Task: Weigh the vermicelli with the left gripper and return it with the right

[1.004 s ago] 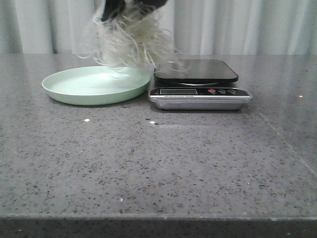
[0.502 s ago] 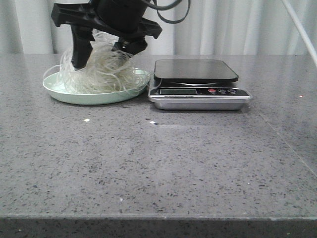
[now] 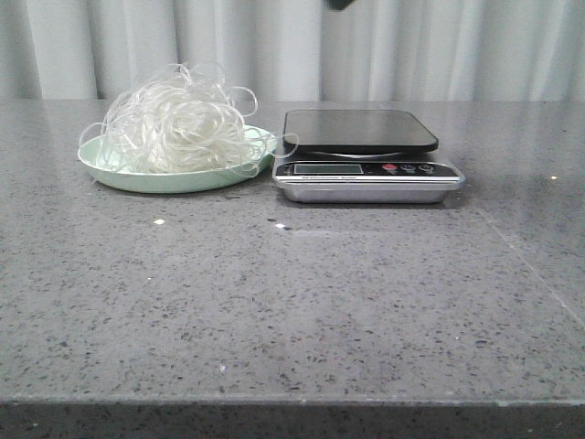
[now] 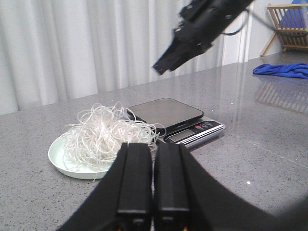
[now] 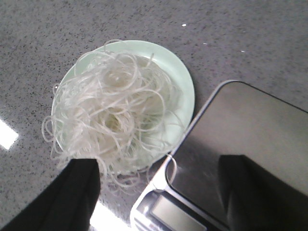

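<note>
Vermicelli (image 3: pixel 176 120): heaped on the pale green plate (image 3: pixel 123 174), a few strands spilling over the rim toward the scale.
Scale (image 3: pixel 366 155): just right of the plate on the grey bench (image 3: pixel 292 302); its dark platform is bare.
Left gripper (image 4: pixel 153 180): fingers pressed together with nothing between them, low over the bench, pointing at the plate.
Right gripper (image 5: pixel 159 192): fingers spread wide and empty, high above the plate and scale.

The left gripper's fingers (image 4: pixel 135 178) are pressed together, with the vermicelli (image 4: pixel 107 134) heaped on the plate (image 4: pixel 62 162) beside the scale (image 4: pixel 177 118).
</note>
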